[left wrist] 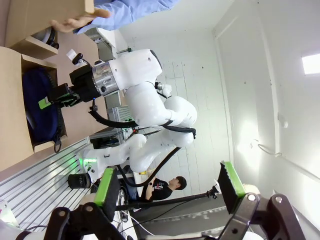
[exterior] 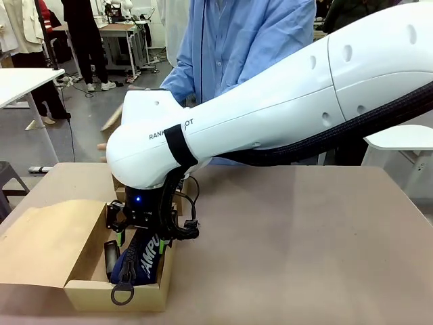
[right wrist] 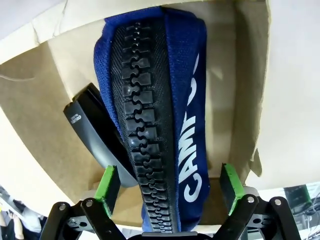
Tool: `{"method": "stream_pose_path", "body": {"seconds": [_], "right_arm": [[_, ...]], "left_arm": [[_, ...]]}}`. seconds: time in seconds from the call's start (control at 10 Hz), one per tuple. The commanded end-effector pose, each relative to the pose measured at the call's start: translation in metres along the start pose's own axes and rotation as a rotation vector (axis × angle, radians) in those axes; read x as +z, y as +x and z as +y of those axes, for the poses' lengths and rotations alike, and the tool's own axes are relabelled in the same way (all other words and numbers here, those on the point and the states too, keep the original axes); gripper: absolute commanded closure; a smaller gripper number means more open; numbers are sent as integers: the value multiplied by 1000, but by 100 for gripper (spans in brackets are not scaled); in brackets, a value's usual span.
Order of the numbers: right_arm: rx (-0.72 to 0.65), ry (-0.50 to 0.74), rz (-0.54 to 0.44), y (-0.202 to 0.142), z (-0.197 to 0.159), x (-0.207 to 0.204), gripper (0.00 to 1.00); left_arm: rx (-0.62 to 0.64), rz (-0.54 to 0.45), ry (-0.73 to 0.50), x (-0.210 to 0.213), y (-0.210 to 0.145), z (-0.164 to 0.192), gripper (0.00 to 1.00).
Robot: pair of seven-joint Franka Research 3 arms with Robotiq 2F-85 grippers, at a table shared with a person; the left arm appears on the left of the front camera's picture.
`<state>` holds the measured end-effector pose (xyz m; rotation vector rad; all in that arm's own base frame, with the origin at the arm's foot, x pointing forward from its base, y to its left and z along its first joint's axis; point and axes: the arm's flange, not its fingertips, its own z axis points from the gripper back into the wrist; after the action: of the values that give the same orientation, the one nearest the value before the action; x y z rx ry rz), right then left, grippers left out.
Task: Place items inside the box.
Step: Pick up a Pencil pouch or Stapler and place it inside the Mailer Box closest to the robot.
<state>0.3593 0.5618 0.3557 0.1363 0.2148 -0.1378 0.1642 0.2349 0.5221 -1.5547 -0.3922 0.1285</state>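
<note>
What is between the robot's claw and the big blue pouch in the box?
Nothing visible. The right gripper has its open fingers on either side of the navy pouch, which already sits in the box beside the black stapler.

On the table: cardboard box (flap open).

From my station I see a brown-topped table in front. Beyond it lies a grey floor, with a white table at the left, another white tabletop at the right, and a workbench farther back, where someone in dark clothes stands. My left wrist camera, rolled sideways, gives me a plain white wall with a bright patch of light, and a ribbed aluminium frame beside the table's edge.
</note>
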Motion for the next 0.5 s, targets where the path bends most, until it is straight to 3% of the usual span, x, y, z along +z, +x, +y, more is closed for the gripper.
{"method": "stream_pose_path", "body": {"seconds": [0.0, 0.4], "right_arm": [[28, 44, -14, -5, -9, 2, 0], [46, 43, -12, -7, -9, 3, 0]], "left_arm": [[-18, -4, -13, 0, -1, -3, 0], [-18, -4, -13, 0, -1, -3, 0]]}}
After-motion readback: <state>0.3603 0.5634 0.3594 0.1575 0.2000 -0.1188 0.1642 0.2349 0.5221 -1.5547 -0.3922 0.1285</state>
